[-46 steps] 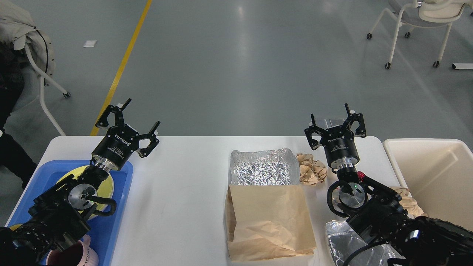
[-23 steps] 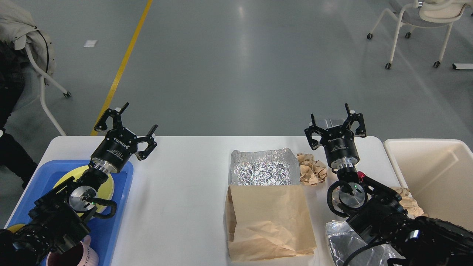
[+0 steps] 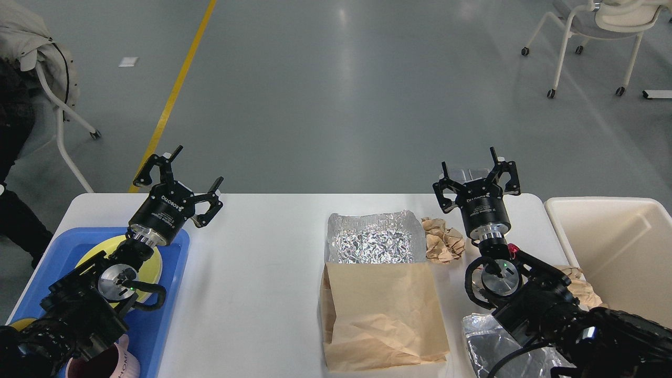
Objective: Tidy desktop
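The white desktop fills the lower part of the head view. On it lie a crumpled silver foil sheet, a flat brown paper bag below it, and a crumpled brown paper ball to the foil's right. My left gripper is open and empty, held above the table's far left, over the blue tray's corner. My right gripper is open and empty, held above the far edge, just beyond the paper ball.
A blue tray at the left holds a yellow plate and a pink mug. A beige bin stands at the right. More crumpled paper and a silver foil bag lie under my right arm.
My left gripper has moved a little left and back toward me over the first half second, then held still. The right arm has not moved.
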`<state>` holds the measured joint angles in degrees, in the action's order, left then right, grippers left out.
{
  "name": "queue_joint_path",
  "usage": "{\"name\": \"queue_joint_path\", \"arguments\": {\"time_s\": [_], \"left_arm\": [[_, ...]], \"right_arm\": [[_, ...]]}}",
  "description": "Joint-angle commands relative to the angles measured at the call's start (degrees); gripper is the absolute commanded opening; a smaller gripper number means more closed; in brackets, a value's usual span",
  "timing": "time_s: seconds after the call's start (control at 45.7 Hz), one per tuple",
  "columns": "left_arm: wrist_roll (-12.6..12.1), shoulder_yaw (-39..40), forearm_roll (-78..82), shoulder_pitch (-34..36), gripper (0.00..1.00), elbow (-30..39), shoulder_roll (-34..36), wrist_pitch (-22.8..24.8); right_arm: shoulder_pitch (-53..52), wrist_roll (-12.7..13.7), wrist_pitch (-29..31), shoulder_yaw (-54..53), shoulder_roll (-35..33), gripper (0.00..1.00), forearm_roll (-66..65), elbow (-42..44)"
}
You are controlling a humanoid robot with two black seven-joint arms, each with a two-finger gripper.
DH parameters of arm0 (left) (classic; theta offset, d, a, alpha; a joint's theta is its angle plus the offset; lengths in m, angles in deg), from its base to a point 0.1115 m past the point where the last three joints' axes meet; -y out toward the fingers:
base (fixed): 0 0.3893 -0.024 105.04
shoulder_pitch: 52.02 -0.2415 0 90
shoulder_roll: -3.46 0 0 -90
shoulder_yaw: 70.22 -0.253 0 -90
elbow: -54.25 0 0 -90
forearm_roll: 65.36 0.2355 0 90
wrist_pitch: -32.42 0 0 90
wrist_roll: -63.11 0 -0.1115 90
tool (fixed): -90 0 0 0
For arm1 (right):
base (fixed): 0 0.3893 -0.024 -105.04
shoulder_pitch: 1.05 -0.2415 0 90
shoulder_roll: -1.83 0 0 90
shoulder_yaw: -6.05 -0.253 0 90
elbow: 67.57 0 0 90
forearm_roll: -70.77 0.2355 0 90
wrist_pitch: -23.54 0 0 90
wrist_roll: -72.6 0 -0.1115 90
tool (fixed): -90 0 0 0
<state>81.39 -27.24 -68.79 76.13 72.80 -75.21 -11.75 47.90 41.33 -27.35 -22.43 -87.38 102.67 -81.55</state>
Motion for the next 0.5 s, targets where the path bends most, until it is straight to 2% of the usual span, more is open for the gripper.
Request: {"name": "queue_joint_path", "arguments": {"time_s": [0.0,0.482], "left_arm": [[0.0,0.0,0.0,0.0,1.00,0.0,0.0,0.0],[0.0,0.0,0.0,0.0,1.00,0.0,0.0,0.0]], "right_arm": [[0.0,0.0,0.0,0.0,0.0,1.00,0.0,-0.1],[0.0,0.0,0.0,0.0,0.0,1.00,0.0,0.0]]}}
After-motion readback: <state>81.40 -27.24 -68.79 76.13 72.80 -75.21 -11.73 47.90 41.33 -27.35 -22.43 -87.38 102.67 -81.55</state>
